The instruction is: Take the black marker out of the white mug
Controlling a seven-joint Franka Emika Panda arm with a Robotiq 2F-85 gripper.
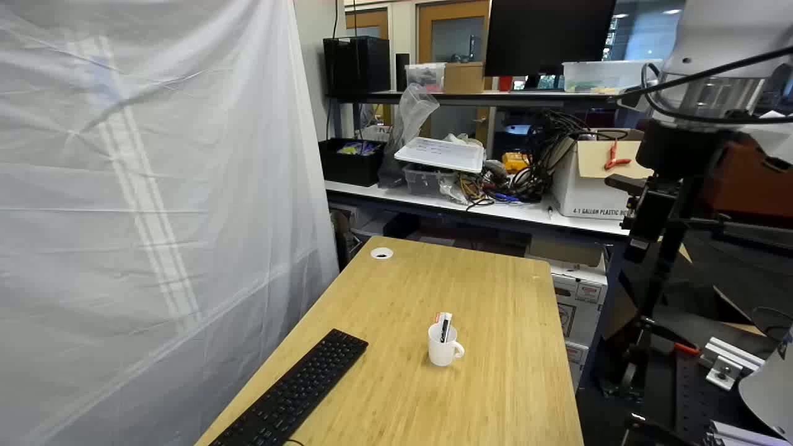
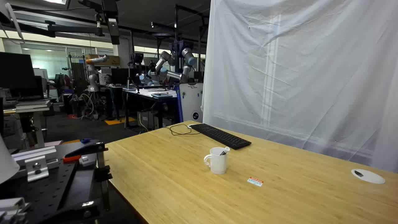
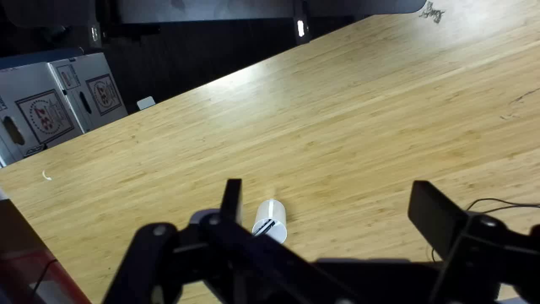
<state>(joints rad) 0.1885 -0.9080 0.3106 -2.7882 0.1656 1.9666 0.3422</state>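
Note:
The white mug stands upright on the wooden table; it also shows in an exterior view and in the wrist view. The black marker leans inside the mug with its end above the rim, as an exterior view also shows. In the wrist view the marker lies slantwise across the mug's opening, partly hidden by a finger linkage. My gripper is open and empty, well above the table. The mug appears far below, nearer the left finger. Nothing touches the mug.
A black keyboard with a cable lies along the curtain side of the table. A red and white sticker lies near the mug. A white disc-shaped object sits in a table corner. A white curtain hangs alongside.

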